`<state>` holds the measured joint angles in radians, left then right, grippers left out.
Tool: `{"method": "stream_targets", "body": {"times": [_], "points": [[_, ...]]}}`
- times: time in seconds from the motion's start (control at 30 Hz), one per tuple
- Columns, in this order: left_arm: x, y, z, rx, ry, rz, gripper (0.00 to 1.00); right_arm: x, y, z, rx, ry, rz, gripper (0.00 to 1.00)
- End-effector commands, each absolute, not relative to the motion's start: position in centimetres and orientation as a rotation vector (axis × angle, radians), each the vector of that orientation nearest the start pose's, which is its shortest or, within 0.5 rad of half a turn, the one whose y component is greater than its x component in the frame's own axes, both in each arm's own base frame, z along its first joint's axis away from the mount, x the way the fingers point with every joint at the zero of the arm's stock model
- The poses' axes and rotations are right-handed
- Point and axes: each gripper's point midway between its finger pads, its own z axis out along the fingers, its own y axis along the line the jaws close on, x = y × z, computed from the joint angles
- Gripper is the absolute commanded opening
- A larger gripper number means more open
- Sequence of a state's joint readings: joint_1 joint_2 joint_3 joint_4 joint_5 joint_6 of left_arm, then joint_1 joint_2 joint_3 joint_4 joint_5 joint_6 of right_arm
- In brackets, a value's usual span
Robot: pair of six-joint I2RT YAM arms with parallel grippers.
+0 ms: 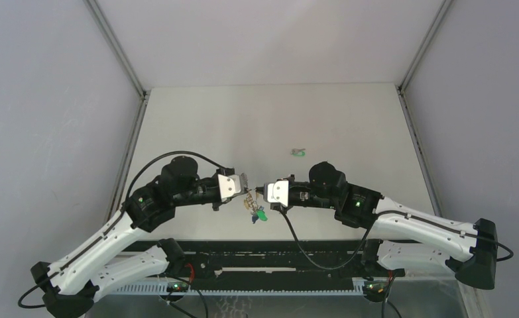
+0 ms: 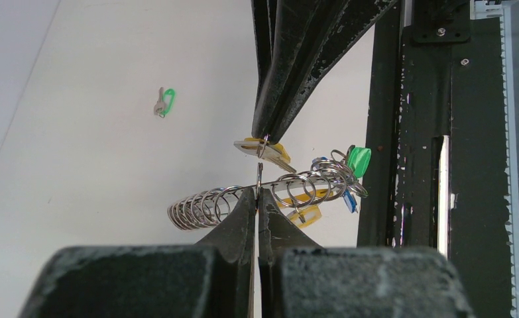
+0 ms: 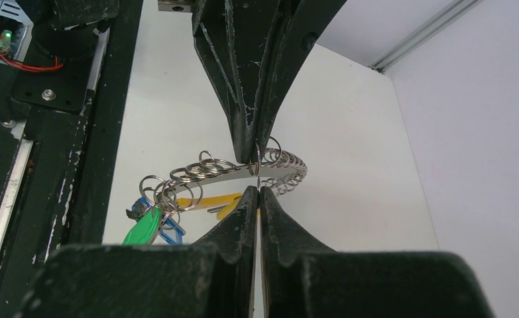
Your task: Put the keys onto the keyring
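The keyring is a curved silvery band strung with small wire rings, held up in the air between both arms. From its lower end hang a green-headed key, a blue one and a yellow one. My left gripper is shut on a thin ring of the keyring. My right gripper comes in from above it, shut on a yellow key. In the right wrist view my right gripper nearly meets the left fingers at the keyring. From above, the grippers nearly touch tip to tip.
A loose green-headed key lies alone on the white table, beyond the right arm; it also shows in the left wrist view. The black rail runs along the near edge below the hanging keys. Grey walls close in both sides.
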<state>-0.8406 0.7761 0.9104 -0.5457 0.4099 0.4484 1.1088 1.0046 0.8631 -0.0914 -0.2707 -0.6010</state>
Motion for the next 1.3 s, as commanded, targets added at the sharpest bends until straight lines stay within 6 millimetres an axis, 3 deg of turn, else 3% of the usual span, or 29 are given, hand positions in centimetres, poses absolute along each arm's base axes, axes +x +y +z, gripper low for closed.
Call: {"method": "stream_targets", "body": {"times": [0.0,0.97,1.27], "points": [[14.4,-24.3,26.4,1.413,1.377,-0.65,0.0,14.1,34.0,29.9,-1.464,0.99,0.591,0.0],[14.4,-23.8,26.8,1.401,1.362,-0.611,0.0,13.6,33.8,30.4,-1.468,0.996,0.586,0.0],[14.5,-23.4,27.1,1.458,1.334,-0.471,0.0,13.0,33.8,32.3,-1.474,0.961,0.605,0.0]]}}
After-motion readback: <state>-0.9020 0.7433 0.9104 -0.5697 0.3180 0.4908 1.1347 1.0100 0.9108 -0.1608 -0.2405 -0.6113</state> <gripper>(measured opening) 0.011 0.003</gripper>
